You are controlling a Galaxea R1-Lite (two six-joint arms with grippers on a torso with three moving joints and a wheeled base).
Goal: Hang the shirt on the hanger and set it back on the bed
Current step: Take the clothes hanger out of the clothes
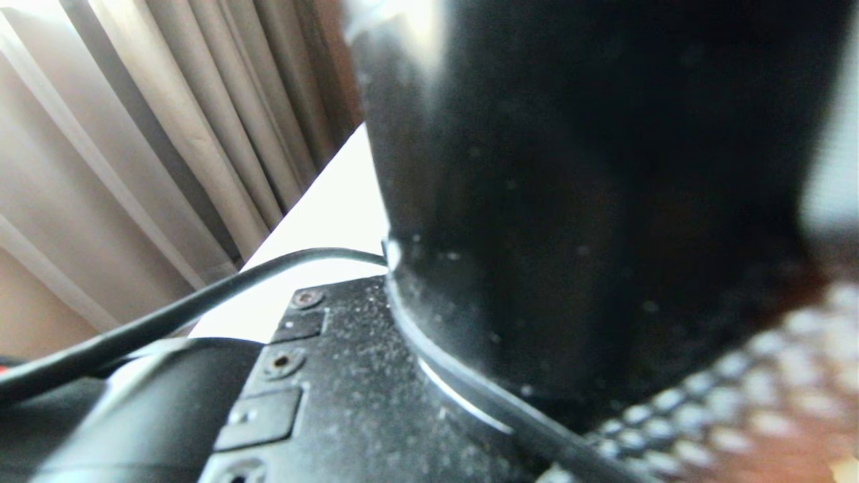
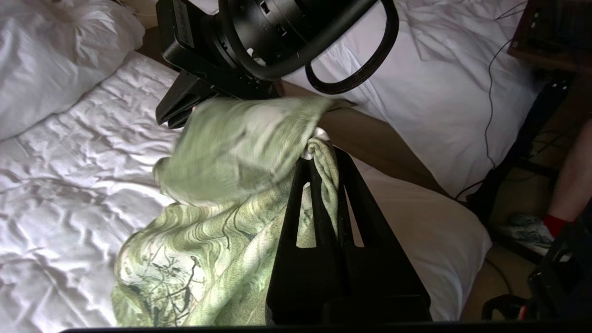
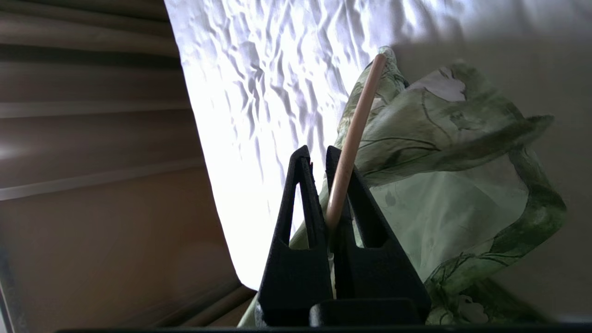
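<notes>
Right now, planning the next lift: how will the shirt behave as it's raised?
Probably floppy: the shirt sags in folds from the left gripper. Likely light, bunching thinly between its fingers. It may slide along the smooth hanger.

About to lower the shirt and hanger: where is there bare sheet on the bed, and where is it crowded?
Bare bed sheet lies between the white pillow and the hanging shirt. Crowded: left gripper, shut on shirt, close under the right arm; right gripper clamps the hanger.

A black arm [image 1: 590, 201] fills the head view — bed [image 1: 335, 215] mostly hidden.
</notes>
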